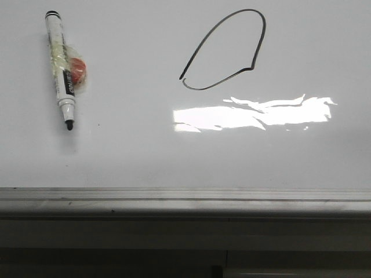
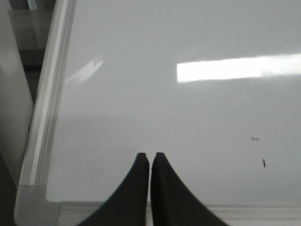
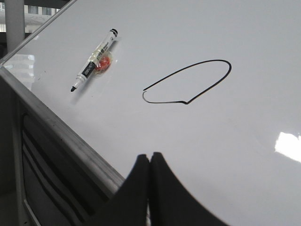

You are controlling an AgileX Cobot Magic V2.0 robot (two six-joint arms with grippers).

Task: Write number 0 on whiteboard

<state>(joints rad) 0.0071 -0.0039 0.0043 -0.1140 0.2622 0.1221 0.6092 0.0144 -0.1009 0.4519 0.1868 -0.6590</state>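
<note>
The number 0 [image 1: 229,49] is lying on the whiteboard [image 1: 127,156] as a thin black loop, lopsided and teardrop-like. In the front view its long axis is running diagonally, from a narrow, unclosed end nearer the board's near edge up to a broad rounded end farther back and to the right. A small gap is showing at the narrow end, where the two line ends are failing to meet. The loop is sitting in the far half of the visible board, well apart from the grey metal edge strip [image 1: 185,197].

A marker [image 1: 61,69] is lying uncapped toward the left side, well apart from the loop, its black tip pointing toward the near edge. A small orange-red object [image 1: 77,68] is touching its barrel under clear wrapping.

A bright glare patch [image 1: 255,113] is lying just nearer the edge strip than the loop.

The right wrist view is showing loop and marker; the left wrist view is showing neither, only bare board and a corner.

The left gripper [image 2: 150,157] is holding its fingers pressed together, empty. The right gripper [image 3: 149,157] is likewise closed on nothing.
</note>
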